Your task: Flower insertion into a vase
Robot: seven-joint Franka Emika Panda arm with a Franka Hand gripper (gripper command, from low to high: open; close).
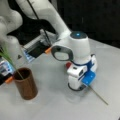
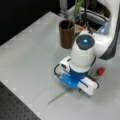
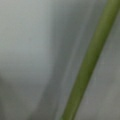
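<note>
The vase [image 1: 25, 86] [image 2: 67, 35], a reddish-brown cylinder, stands upright in both front views, and a green leafy stem [image 1: 8, 60] [image 2: 76, 8] leans out of it. A flower with a red head [image 1: 68, 65] [image 2: 100, 71] lies flat on the table. Its thin stem [image 1: 98, 96] [image 2: 58, 96] [image 3: 87, 67] runs out from under my hand. My gripper [image 1: 77, 86] [image 2: 74, 83] is lowered to the table right over the stem's middle, well away from the vase. The white and blue hand hides its fingers. In the wrist view the green stem fills the frame very close up.
Behind the vase lie a dark flat box [image 1: 37, 50] and small orange-tipped items [image 1: 48, 50] [image 2: 80, 27]. The arm's white links [image 1: 50, 15] [image 2: 110, 37] rise at the back. A black perforated board [image 2: 15, 107] borders the grey table [image 1: 50, 105] at a front view's bottom left.
</note>
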